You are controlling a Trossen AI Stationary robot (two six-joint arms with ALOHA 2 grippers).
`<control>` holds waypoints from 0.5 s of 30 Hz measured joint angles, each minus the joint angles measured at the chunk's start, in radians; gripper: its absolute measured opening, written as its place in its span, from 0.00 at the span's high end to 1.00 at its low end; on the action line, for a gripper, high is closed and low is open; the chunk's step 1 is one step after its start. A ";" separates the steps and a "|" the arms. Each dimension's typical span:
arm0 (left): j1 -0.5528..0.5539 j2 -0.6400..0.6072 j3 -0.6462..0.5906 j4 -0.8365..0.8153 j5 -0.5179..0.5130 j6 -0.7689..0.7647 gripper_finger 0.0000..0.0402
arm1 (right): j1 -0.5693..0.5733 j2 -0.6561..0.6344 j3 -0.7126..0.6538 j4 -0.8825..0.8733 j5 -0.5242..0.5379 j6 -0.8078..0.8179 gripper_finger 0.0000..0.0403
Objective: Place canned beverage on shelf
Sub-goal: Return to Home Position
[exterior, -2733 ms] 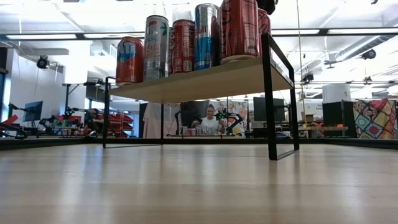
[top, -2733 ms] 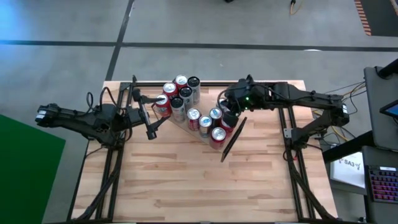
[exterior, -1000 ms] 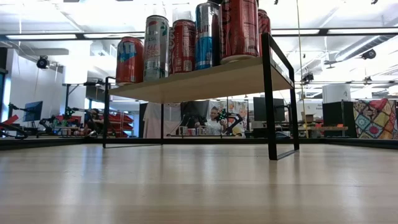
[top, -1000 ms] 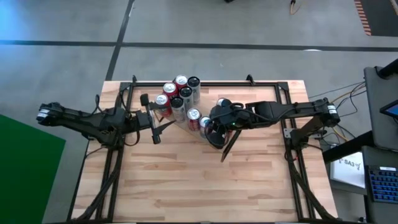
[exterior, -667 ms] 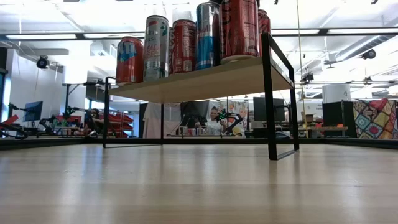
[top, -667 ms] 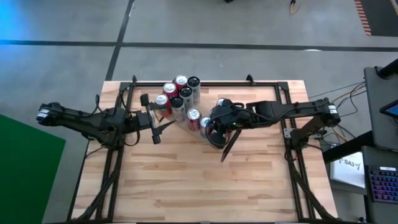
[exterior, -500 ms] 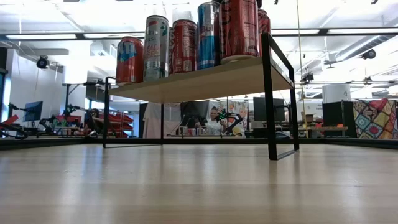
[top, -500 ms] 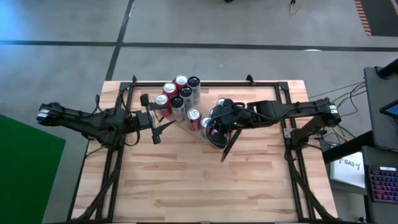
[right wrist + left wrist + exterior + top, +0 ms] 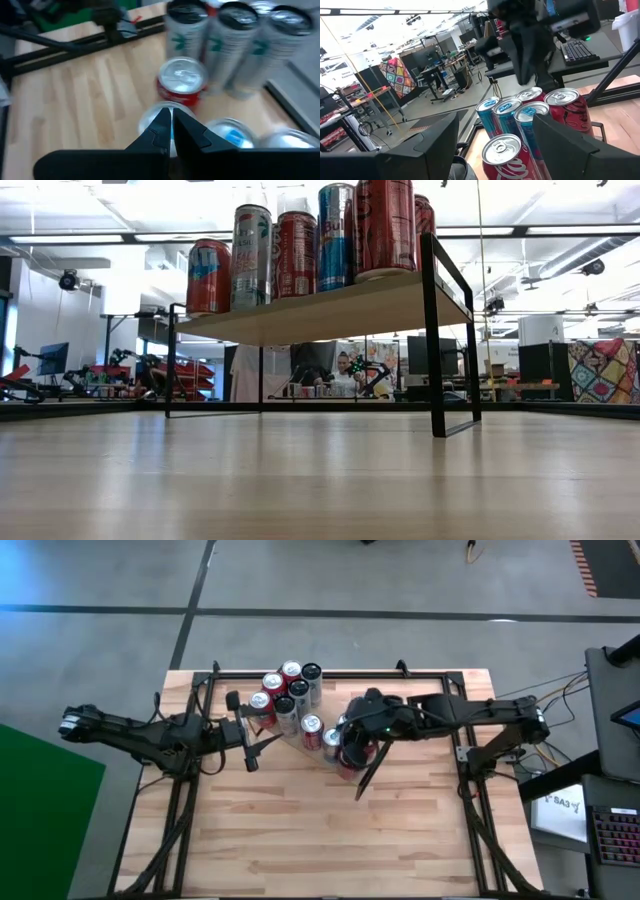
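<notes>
The shelf (image 9: pixel 330 310) stands slantwise at the middle of the table, its black end frame (image 9: pixel 371 768) toward the right. Several cans stand upright on it: a cluster (image 9: pixel 287 690) at its left end and a row (image 9: pixel 328 737) toward its right end. My left gripper (image 9: pixel 244 730) (image 9: pixel 496 145) is open and level, just short of a red can (image 9: pixel 506 159) at the left end, touching nothing. My right gripper (image 9: pixel 346 740) (image 9: pixel 171 122) is shut and slants down above the right-end cans, its tips over a silver can top (image 9: pixel 156 119).
Black frame rails (image 9: pixel 180 810) (image 9: pixel 480 820) run along the table's left and right sides. The near half of the wooden tabletop (image 9: pixel 320 840) is bare. Beyond the far edge the low view shows a person (image 9: pixel 345 370) in the room.
My right gripper, still shut, has moved a little to the left and toward the table's near edge, partly covering the red can at the shelf's right end.
</notes>
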 joint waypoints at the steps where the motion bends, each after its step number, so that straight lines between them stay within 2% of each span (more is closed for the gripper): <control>1: 0.000 0.000 0.000 -0.002 0.000 0.000 0.40 | 0.000 0.000 0.015 -0.024 0.022 0.003 0.98; 9: 0.000 0.000 0.000 -0.004 0.000 0.000 0.40 | -0.016 0.000 0.111 -0.346 0.186 0.131 0.98; 12: 0.000 0.000 0.000 -0.004 0.000 0.000 0.40 | -0.036 0.000 0.120 -0.491 0.225 0.217 0.98; 15: 0.000 0.000 0.000 -0.004 0.000 0.000 0.40 | -0.048 0.000 0.111 -0.564 0.245 0.268 0.98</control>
